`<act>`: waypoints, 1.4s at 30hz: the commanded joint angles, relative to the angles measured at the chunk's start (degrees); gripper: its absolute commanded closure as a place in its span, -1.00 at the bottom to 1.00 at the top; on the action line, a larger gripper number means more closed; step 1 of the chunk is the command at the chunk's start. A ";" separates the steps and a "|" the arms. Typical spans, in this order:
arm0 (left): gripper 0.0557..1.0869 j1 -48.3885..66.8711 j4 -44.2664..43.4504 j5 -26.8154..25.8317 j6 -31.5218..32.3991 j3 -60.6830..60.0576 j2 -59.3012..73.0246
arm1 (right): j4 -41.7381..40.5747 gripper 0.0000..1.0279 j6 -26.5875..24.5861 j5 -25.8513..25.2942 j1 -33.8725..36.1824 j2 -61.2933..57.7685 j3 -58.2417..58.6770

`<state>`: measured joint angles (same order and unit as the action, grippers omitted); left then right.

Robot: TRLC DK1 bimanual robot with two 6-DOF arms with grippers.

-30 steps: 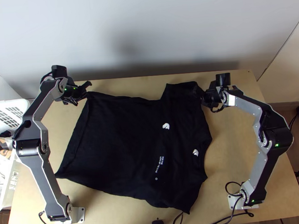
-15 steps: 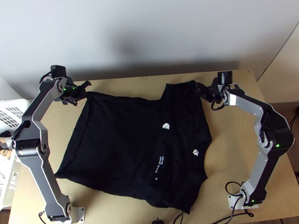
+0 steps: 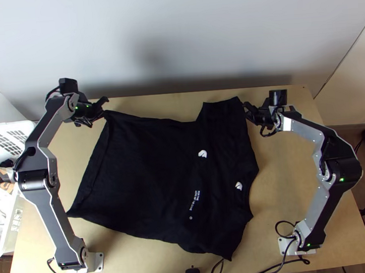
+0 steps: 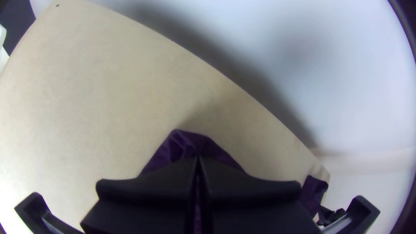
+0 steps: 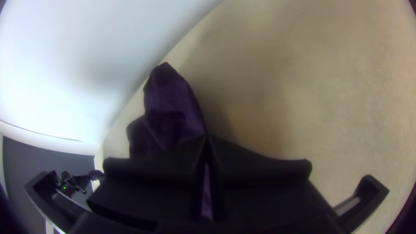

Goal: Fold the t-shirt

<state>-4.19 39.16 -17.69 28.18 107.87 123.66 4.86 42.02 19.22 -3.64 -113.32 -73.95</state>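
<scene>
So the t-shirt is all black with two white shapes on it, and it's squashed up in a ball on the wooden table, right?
Not in a ball: the top view shows the t-shirt spread out over the wooden table. It is black, with two white shapes.

The left arm [image 3: 42, 185] is extended far up the top view, bowed outward at the elbow, and the left gripper [image 3: 102, 112] is pointed inward, its fingers [image 4: 143, 190] brought together at the tips. The right arm [image 3: 336, 162] is likewise bowed outward, with its forearm slanted inward; the right gripper [image 3: 247, 112] is aimed toward the middle, its fingers [image 5: 264, 173] closed at the tips, a thin slit left behind them.
</scene>
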 commanded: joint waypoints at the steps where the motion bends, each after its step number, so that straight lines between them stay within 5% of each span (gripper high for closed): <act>1: 0.93 -1.35 4.52 -2.61 0.82 3.83 0.71 | 2.52 0.94 0.52 -0.33 0.83 2.66 -0.14; 29: 0.93 -3.29 19.29 -5.60 -10.52 7.70 1.76 | 15.09 0.95 -1.24 2.57 2.41 15.85 -1.72; 42: 0.93 -4.52 26.32 -7.44 -19.04 8.23 1.41 | 23.88 0.95 -6.25 13.47 1.79 22.09 -1.81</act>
<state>-7.97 62.17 -24.27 12.95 115.94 125.19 23.07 38.92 26.96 -1.30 -94.13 -75.79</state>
